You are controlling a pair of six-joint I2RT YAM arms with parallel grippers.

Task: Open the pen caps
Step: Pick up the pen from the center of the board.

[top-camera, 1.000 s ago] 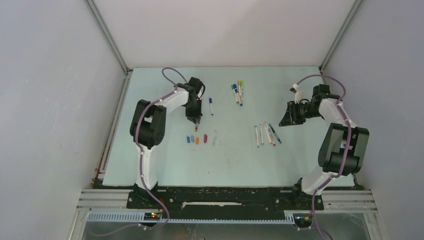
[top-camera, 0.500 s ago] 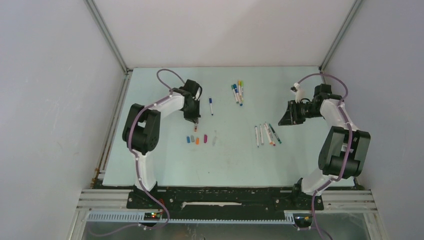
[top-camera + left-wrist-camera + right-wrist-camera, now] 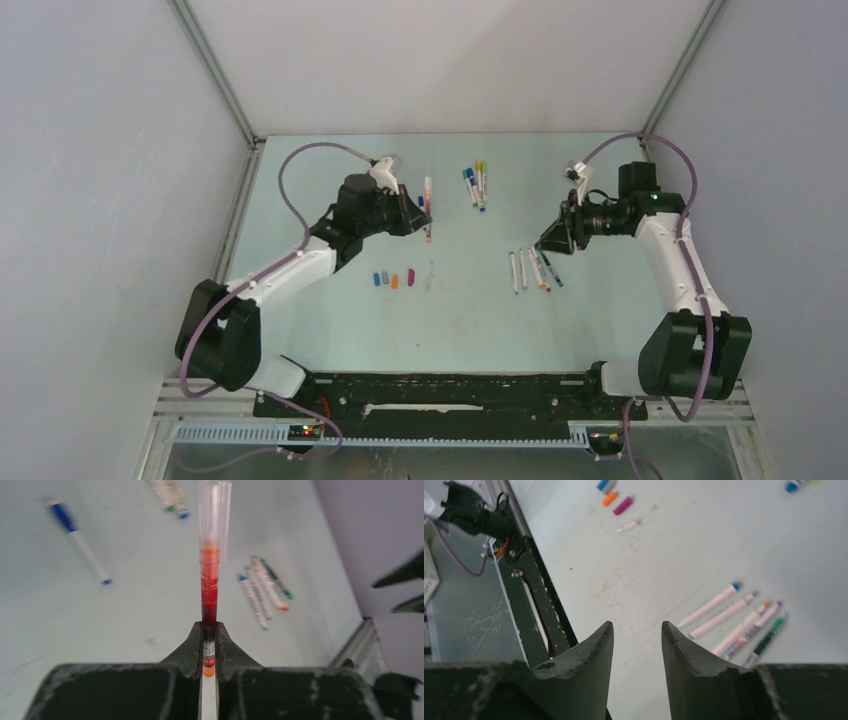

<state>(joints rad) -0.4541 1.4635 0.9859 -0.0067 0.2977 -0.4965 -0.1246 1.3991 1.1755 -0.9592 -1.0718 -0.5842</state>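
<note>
Gripping a red-orange pen (image 3: 209,587) by its tail end, the left gripper (image 3: 209,647) is pinching tight on the barrel so the other end, which is wearing a clear see-through cap (image 3: 214,510), is sticking out free into the air; that looks deliberate to me, since holding it low down is leaving the whole capped end exposed for the other arm to grab. In the top view the same pen (image 3: 428,208) is being carried above the table (image 3: 330,330), well off the surface and pointing roughly away from the bases. The right gripper (image 3: 637,642) is hanging with its fingers parted and nothing between them, hovering near the row of pens (image 3: 734,624) lying side by side on the right; I'm guessing it's waiting to come across and pull the cap, though that's just my read. Already-removed caps (image 3: 394,279) in blue, grey, orange and magenta are sitting in a little line near the middle-left of the table, apart from any barrel; another bunch of pens (image 3: 475,184) toward the far edge is lying untouched, and their small coloured caps look to be on, though it's too tiny to be sure; so I'd say the job is partway done.
</note>
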